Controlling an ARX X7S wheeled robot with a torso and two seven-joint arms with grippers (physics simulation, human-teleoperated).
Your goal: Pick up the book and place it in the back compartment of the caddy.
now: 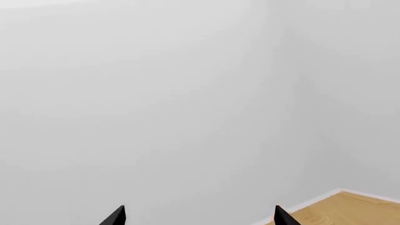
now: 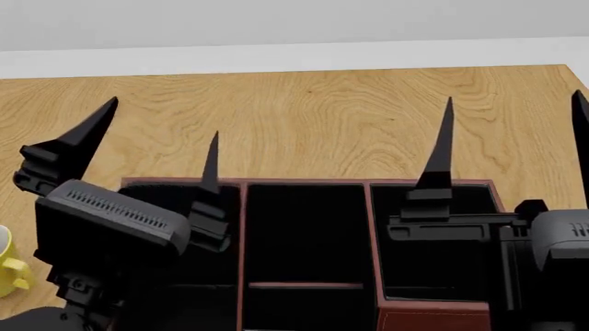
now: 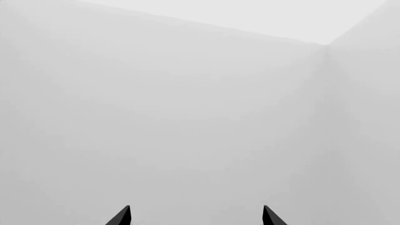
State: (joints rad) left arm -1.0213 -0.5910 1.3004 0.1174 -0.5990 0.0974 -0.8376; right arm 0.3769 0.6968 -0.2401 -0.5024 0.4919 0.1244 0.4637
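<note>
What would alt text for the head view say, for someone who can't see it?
Two black robot grippers, left and right, hang open, fingers pointing up, above a large red-brown rectangular caddy with black divided sections, on a light wooden table. A yellow mug peeks in at the left edge; no book is visible.

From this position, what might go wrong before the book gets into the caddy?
1. The book shows in no view, so reaching now would be blind; both wrist cameras see mostly bare wall.
2. Both open pincers, left and right, hang over the caddy; lowering either could strike its rim or dividers.
3. The mug stands close beside the left arm, which might knock it when it swings.
</note>
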